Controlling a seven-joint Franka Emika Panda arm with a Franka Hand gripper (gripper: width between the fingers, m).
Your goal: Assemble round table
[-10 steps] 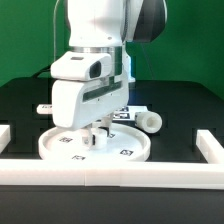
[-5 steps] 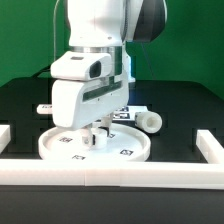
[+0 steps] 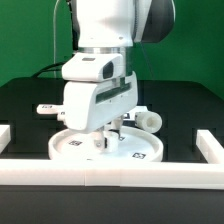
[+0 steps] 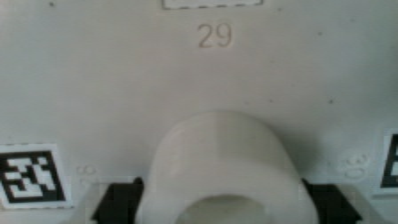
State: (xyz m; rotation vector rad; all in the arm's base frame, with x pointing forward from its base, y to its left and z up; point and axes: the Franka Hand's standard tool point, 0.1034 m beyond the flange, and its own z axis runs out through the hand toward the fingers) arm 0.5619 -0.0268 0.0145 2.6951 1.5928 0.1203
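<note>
Behind the near bar [image 3: 110,172] lies the disc [image 3: 140,150], rim up. The gripper [image 3: 108,138] stands over its centre, fingers [image 4: 121,200] drawn in against both sides of the disc's stub [image 4: 222,150], gripping it. Just beyond, toward the exterior view's right, lies the cylinder [image 3: 151,119]; the cross [image 3: 47,108] lies far left, apart

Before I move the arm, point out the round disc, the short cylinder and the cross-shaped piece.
round disc [image 3: 152,150], exterior view, rim toward the exterior view's right
short cylinder [image 3: 150,119], exterior view, its curved side
cross-shaped piece [image 3: 46,108], exterior view, its flat top face
</note>
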